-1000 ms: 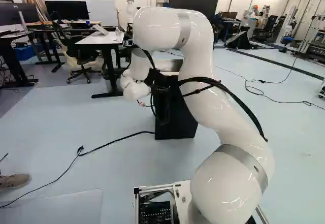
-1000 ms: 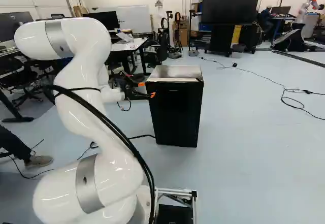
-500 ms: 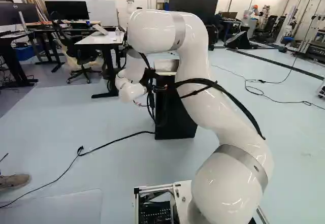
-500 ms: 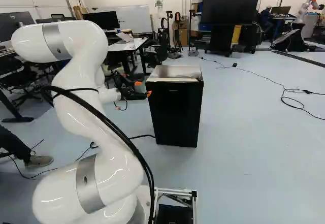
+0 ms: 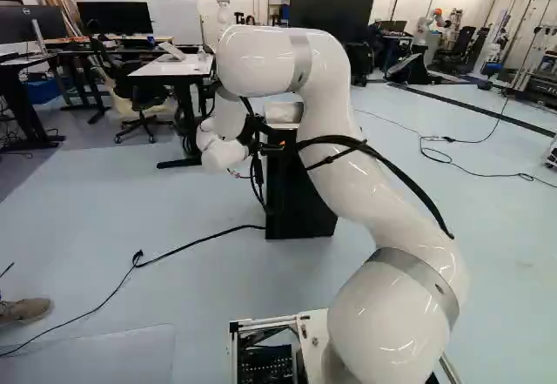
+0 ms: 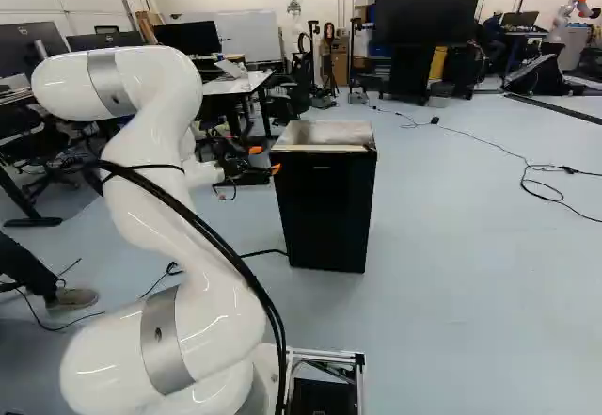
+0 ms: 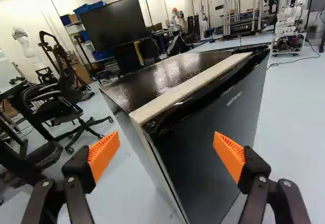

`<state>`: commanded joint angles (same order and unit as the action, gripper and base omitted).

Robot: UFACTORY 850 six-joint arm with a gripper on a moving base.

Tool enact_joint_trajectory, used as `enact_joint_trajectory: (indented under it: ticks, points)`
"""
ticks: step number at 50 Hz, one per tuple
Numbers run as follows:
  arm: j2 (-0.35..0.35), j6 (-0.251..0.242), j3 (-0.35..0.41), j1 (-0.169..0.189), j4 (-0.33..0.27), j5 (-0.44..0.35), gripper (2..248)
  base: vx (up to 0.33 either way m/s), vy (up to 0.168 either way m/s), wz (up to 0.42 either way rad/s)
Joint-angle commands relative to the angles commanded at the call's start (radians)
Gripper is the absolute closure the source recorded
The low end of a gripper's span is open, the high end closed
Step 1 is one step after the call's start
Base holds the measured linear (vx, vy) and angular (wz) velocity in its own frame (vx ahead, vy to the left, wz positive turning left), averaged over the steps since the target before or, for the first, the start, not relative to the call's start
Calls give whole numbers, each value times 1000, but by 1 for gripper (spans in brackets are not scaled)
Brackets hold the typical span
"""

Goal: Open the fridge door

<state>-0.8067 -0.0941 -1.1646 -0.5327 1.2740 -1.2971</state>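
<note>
The gripper [image 7: 166, 140] was open and gripped nothing, and the black fridge [image 6: 324, 135] stood upright near the middle of the right base view, just to the right of it. Its closed door [image 7: 195, 155] lay ahead, the long side edge passing between the lines of both fingers, so probably a forward approach was needed; the contents could not be seen.
</note>
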Motion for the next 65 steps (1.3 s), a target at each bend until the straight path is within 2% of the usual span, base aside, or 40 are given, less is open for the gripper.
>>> enact_joint_trajectory:
  ticks: [65]
  points:
    - [-6, 0, -11, 37, 0, 29, 3, 0, 0, 0]
